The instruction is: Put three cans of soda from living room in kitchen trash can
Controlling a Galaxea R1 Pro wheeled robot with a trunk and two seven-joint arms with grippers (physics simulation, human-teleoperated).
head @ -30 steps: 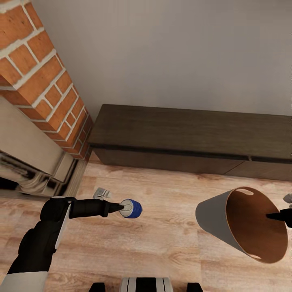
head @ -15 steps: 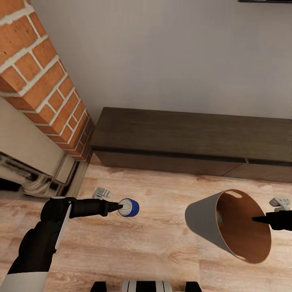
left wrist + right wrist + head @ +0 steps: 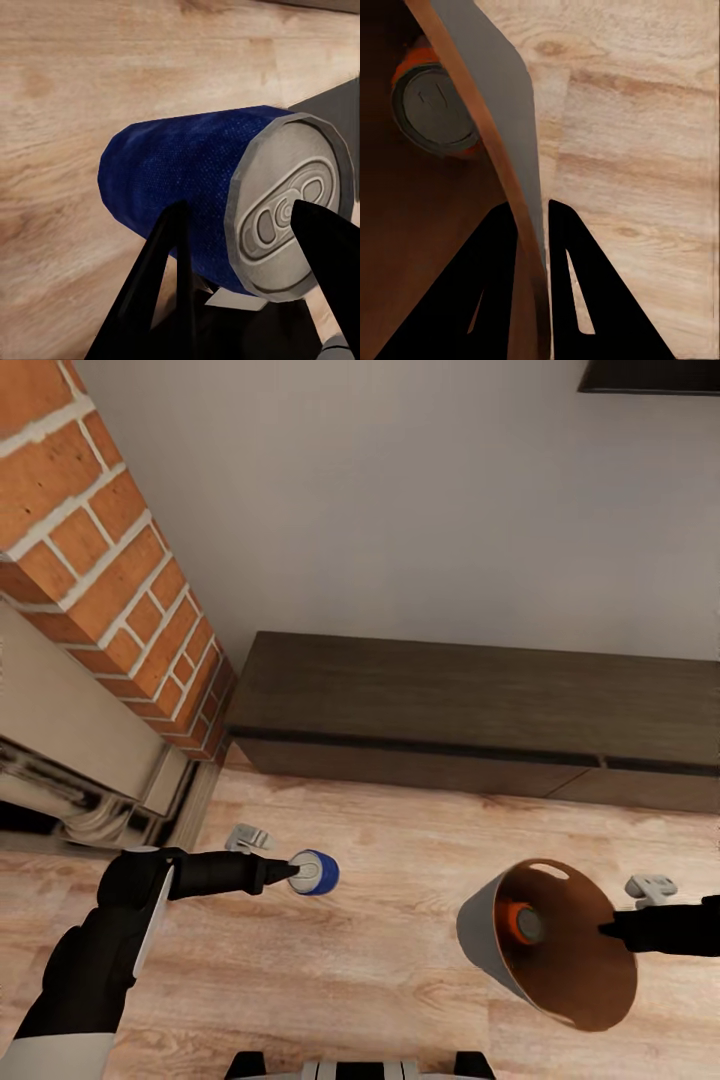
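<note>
A blue soda can [image 3: 318, 872] is being held lying on its side between the fingers [image 3: 165, 262] of the left gripper [image 3: 290, 871], above the wood floor [image 3: 380, 960], with its silver top turned toward the arm. In the left wrist view the two dark fingers are being pressed against the can's [image 3: 202, 195] body and top.

The pale grey trash can [image 3: 545, 940] is being carried tilted by the right gripper [image 3: 610, 932], its orange-brown inside facing the head camera. In the right wrist view its rim [image 3: 521, 225] is being pinched between the two narrowly set fingers [image 3: 499, 277], one inside and one outside. An orange soda can [image 3: 522, 924] is lying inside the bin.

A brick fireplace [image 3: 100, 590] is being seen at the left, and a dark low cabinet [image 3: 470, 710] against the wall [image 3: 400, 490] behind.
</note>
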